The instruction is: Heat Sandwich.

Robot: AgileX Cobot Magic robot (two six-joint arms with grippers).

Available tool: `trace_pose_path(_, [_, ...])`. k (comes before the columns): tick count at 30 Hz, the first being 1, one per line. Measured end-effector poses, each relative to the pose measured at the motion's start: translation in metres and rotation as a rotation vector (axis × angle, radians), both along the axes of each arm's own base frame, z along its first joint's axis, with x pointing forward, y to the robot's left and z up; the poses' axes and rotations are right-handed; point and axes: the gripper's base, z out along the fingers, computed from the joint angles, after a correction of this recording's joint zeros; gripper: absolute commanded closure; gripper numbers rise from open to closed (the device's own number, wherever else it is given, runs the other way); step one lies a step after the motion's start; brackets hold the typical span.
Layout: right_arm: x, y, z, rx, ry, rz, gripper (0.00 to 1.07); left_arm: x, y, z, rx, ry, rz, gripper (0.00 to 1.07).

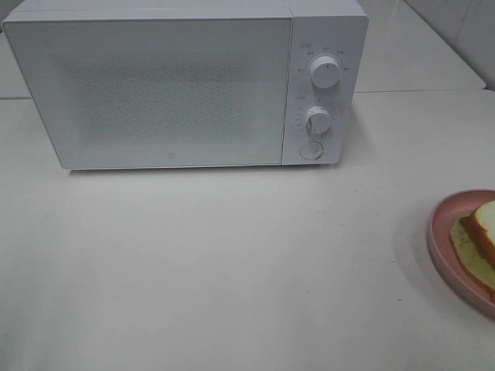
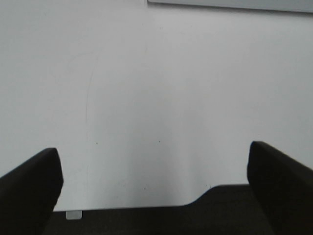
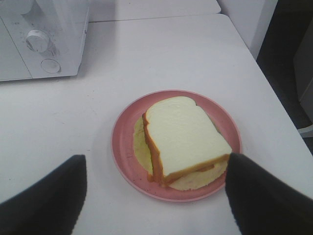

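- Waiting at the right edge of the overhead frame, the sandwich (image 1: 481,232) is sitting on a pink plate (image 1: 442,232), well apart from the closed microwave (image 1: 186,85) at upper left.
- The right gripper (image 3: 156,196) is hovering above the plate, jaws spread wide, holding nothing.
- The left gripper (image 2: 156,181) is gaping fully over bare table (image 2: 156,98), empty.
- Judging by this, the opening step is in hand: the door likely needs opening next.
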Motion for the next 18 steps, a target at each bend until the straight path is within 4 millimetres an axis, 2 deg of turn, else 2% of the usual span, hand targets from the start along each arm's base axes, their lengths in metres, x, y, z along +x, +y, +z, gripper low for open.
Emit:
trace_pose_path(3, [0.000,0.000,0.000,0.000,0.000,0.000,0.31,-0.007,0.000,0.001,0.003,-0.046,0.000,0.10])
trace_pose_path(9, [0.000,0.000,0.000,0.000,0.000,0.000,0.31,-0.034,-0.001,0.002,0.007,-0.217,0.002,0.10])
trace_pose_path(18, [0.000,0.000,0.000,0.000,0.000,0.000,0.31,-0.038,-0.001,0.002,0.003,-0.236,0.005,0.10])
